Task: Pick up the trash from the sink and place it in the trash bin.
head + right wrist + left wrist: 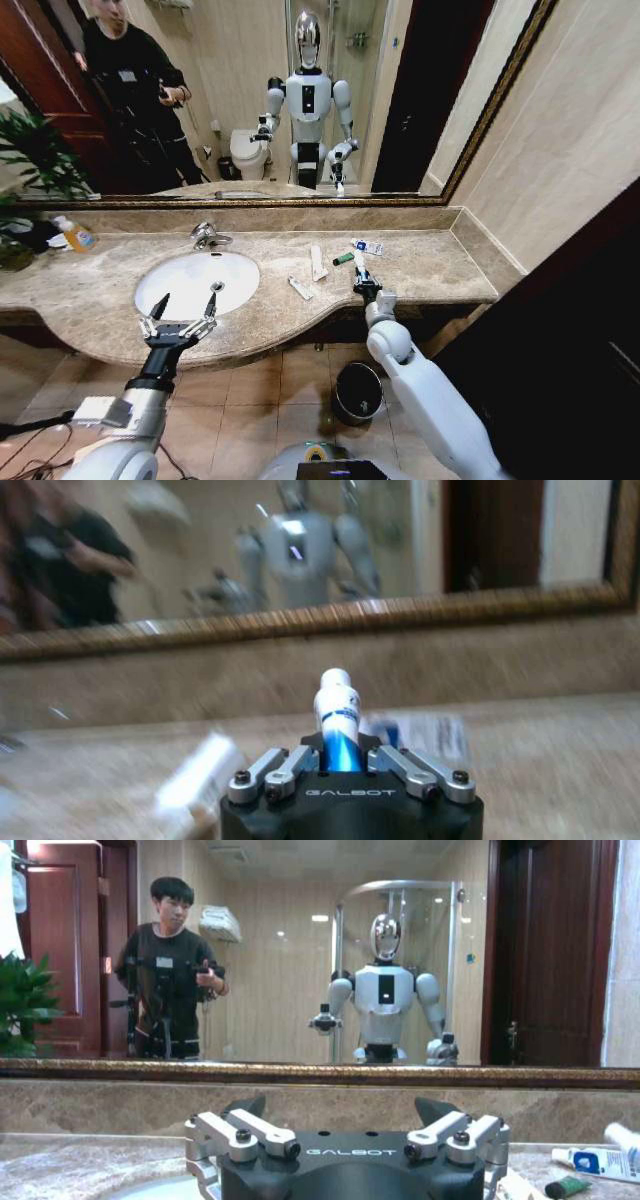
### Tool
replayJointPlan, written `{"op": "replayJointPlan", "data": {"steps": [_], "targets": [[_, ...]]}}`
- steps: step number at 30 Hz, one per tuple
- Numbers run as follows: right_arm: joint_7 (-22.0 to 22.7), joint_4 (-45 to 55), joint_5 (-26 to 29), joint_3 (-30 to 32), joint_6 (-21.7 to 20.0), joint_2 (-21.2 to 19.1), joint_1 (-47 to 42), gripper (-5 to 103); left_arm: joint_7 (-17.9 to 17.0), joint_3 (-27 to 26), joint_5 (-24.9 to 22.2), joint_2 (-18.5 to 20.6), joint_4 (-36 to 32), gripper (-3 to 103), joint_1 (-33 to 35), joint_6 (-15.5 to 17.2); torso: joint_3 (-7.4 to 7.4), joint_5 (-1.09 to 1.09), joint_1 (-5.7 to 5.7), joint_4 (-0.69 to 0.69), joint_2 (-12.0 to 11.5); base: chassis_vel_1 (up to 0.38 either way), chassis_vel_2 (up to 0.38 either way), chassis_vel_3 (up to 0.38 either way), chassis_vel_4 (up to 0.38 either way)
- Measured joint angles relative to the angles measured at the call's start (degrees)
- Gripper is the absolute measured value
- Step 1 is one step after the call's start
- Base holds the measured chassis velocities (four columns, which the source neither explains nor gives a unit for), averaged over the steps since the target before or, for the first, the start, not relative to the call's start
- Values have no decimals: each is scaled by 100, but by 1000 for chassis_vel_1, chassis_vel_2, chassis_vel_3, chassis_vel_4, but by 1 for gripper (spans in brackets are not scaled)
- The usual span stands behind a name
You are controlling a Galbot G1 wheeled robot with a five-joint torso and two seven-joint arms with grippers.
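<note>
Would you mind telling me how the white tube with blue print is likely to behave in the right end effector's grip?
The white tube with blue print looks slim and probably light. The right end effector holds only its lower end, so it may pivot or slip. Flattening toward its held end, it would likely not roll far if dropped on the marble counter.

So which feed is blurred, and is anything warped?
Right wrist view: smeared background, though the right gripper and its blue-print tube read clearly. Head view: wide-angle bending of the marble counter and mirror frame. Left wrist view: sharp.
</note>
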Motion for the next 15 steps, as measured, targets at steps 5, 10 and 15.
{"op": "replayJointPlan", "data": {"steps": [5,10,15], "targets": [[-1409,496,278,721,409,-345,-574,20,0,0,0,0,0,100,0,0,0,0,-1,-2,0,0,0,0,0],[-2018,920,754,1182,504,-666,-1076,20,0,0,0,0,0,100,0,0,0,1,-1,0,0,0,0,0,0],[-2230,1038,828,1510,627,-889,-1611,20,0,0,0,0,0,100,0,0,0,2,-1,0,0,0,0,0,0]]}}
